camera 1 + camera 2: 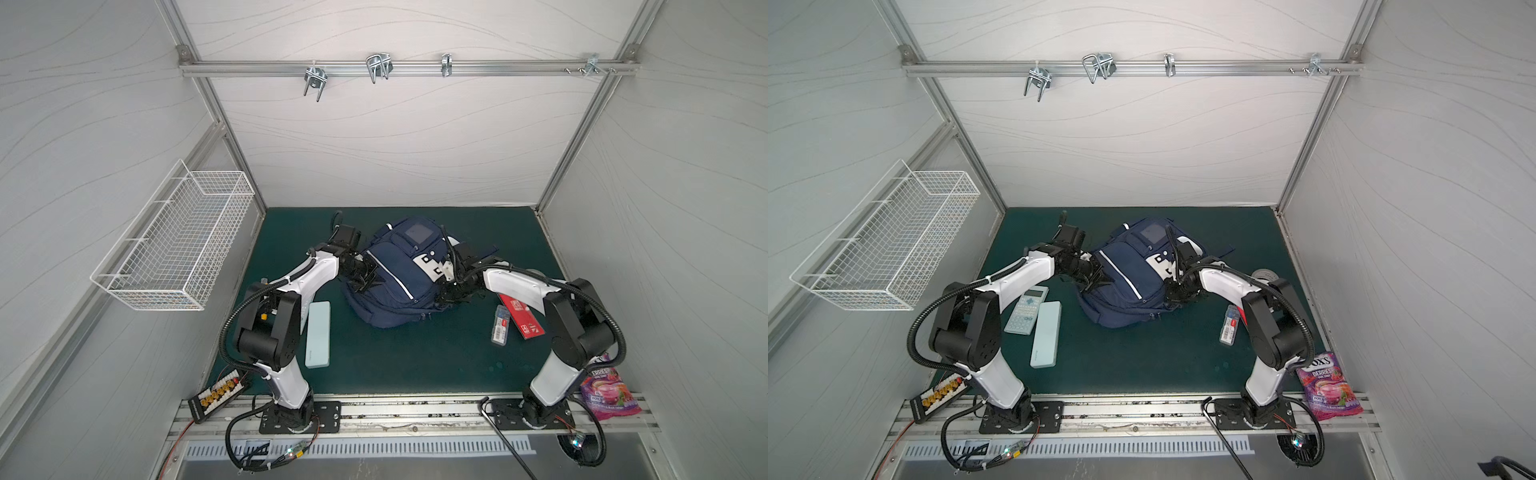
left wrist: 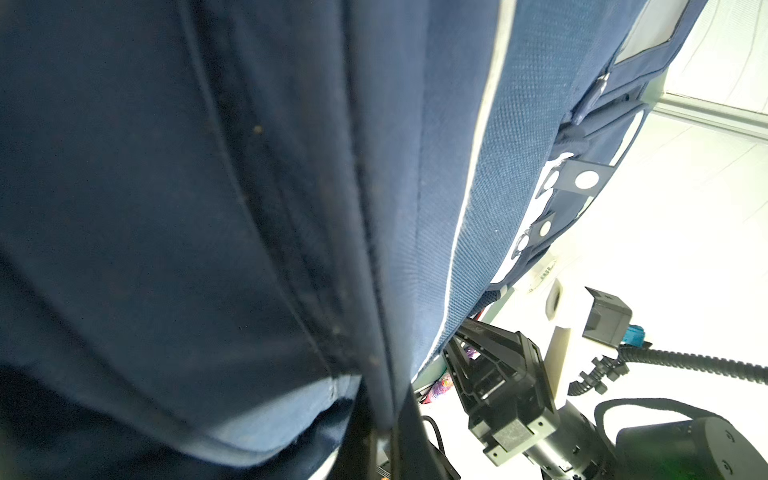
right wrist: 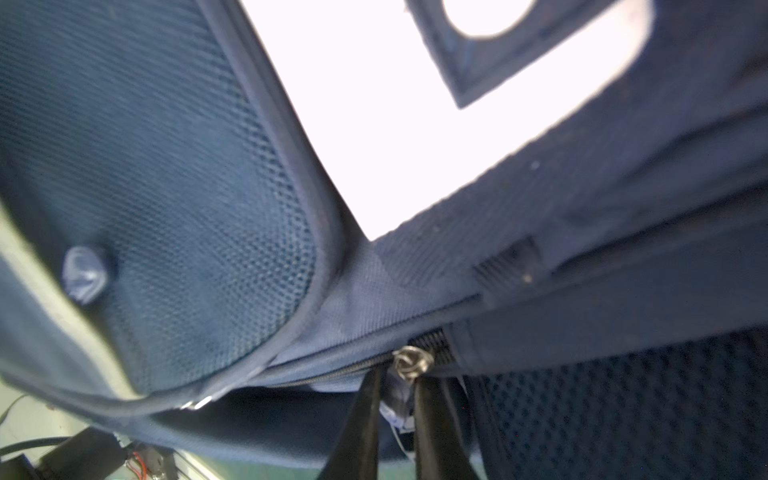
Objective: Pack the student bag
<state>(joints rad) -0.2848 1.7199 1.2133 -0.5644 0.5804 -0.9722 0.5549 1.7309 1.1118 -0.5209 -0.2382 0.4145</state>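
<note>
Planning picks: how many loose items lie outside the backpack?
6: calculator, pencil case left of backpack; clear box, red packet, grey disc right of it; candy bag beside right arm. Arms may hide more.

The right arm (image 1: 523, 286) hides one end of the red booklet (image 1: 524, 322) and a corner of the candy bag (image 1: 613, 392). The right wrist view is blurred, but the jaws of the right gripper (image 3: 399, 378) pinch the zipper pull (image 3: 411, 362). The left gripper (image 2: 380, 444) is cut off at the frame edge, its jaws buried in student bag (image 2: 166, 208) fabric.
</note>
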